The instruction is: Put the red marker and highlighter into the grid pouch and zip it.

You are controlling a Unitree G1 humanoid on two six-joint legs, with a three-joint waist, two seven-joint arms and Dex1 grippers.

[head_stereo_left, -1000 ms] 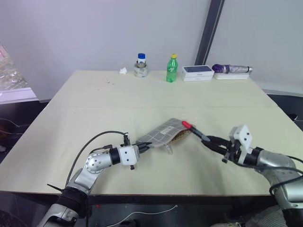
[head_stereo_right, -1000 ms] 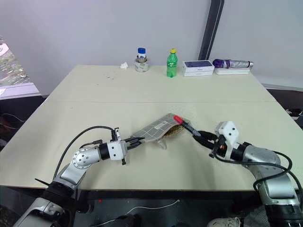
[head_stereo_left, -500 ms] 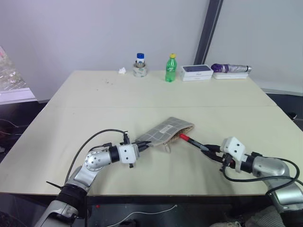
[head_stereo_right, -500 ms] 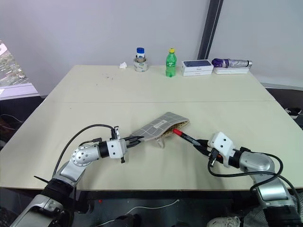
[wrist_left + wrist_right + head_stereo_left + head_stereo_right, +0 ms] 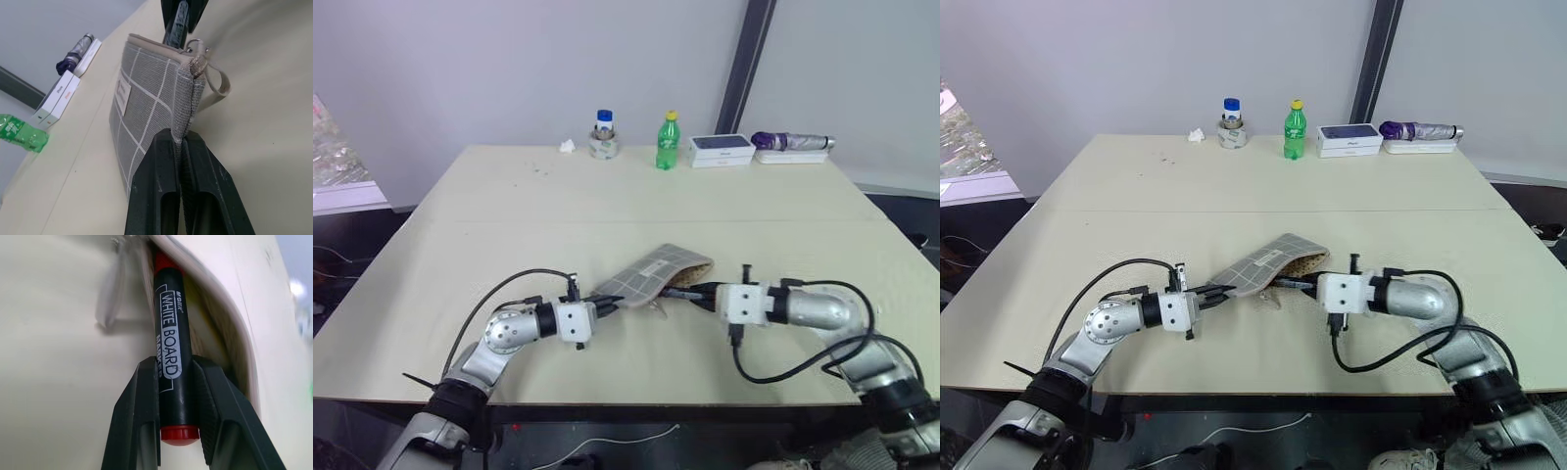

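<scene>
The grid pouch (image 5: 653, 274) lies on the desk (image 5: 626, 196), about in the middle between the two arms. The left gripper (image 5: 182, 147) has its fingers squeezed together on one end of the pouch and holds that end up a little. The right gripper (image 5: 177, 382) has its fingers clamped on the red marker (image 5: 168, 347). The red tip of the marker is just going into the open mouth of the pouch. The rest of the marker is outside.

The job right now looks like sliding the marker all the way in. To do it well, the left fingers should hold the pouch steady, so it does not slip away when the marker pushes. The marker should go in straight along the opening, not poke into the cloth side. Going slowly would help, because the soft strap (image 5: 215, 88) and the zipper edge are close by and could catch the tip. The right fingers should let go only when most of the marker is inside, or it may roll back out onto the desk.

I cannot see the highlighter, so I cannot tell if it is in the pouch yet. The zipper is open and must be closed last.
</scene>
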